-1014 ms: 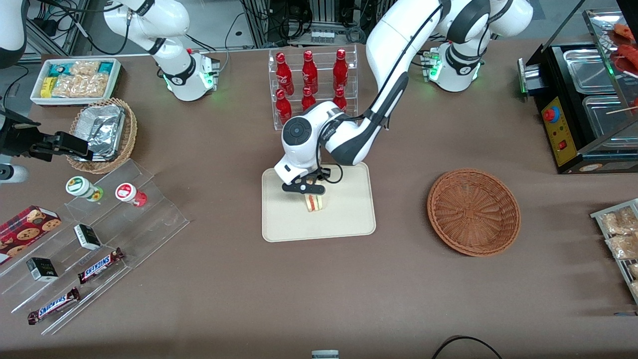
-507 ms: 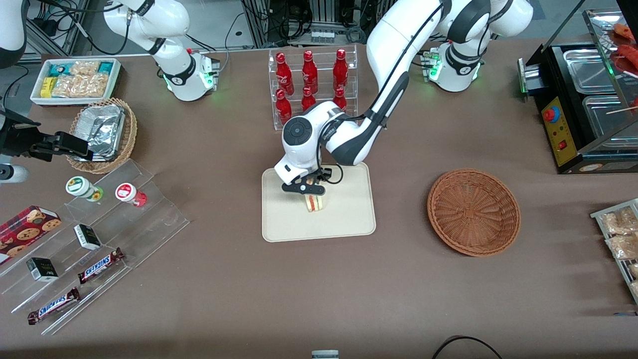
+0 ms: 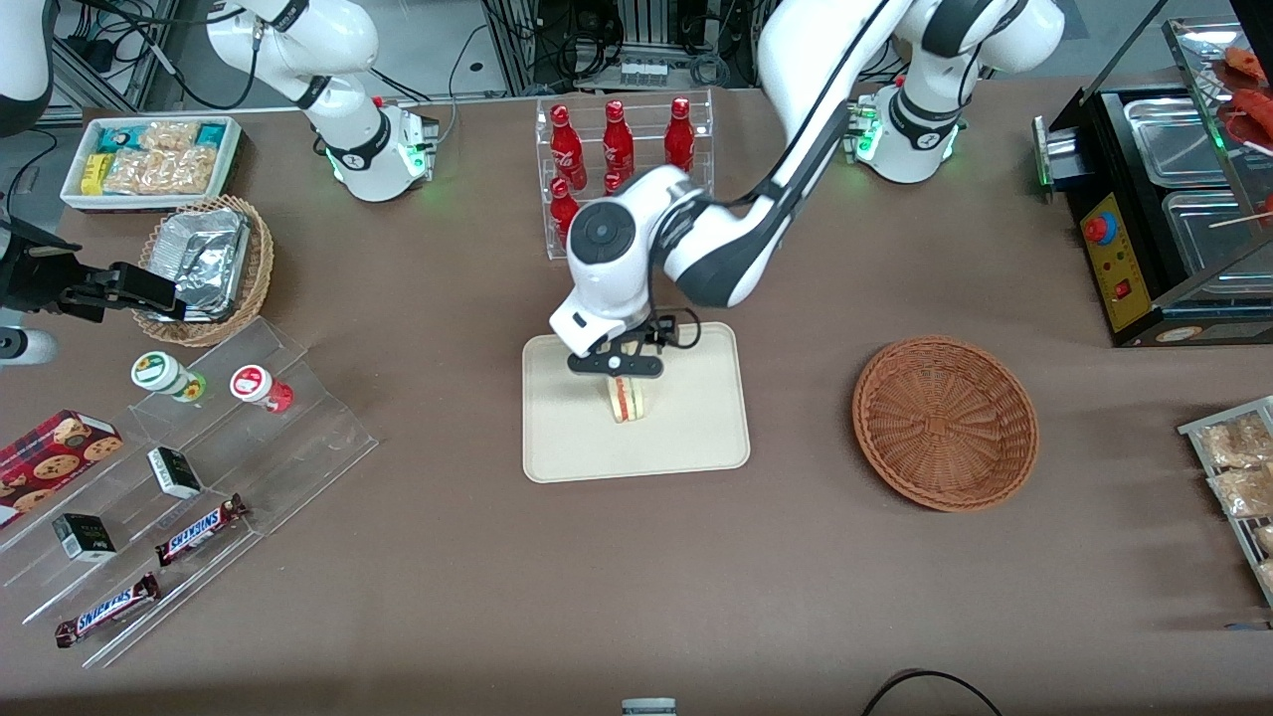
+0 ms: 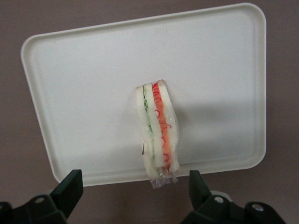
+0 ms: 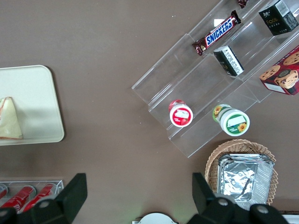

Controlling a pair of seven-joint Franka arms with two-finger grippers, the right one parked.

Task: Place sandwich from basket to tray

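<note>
The sandwich (image 4: 157, 135) stands on edge on the tray (image 4: 93, 70), directly below the wide-open, empty gripper (image 4: 135, 198), its long edge running between the fingers, so probably move up and away next.

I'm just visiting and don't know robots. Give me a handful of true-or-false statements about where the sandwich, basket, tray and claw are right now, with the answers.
1. The sandwich stands on its edge on the tray. True.
2. The gripper is squeezing the sandwich. False: its fingers are spread wide and clear of the sandwich, and it hangs just above it.
3. The basket has nothing in it. True.
4. The basket sits on the tray. False: it rests on the table, apart from the tray, toward the working arm's end.
5. The red bottles are nearer the front camera than the tray. False: they are farther away.
</note>
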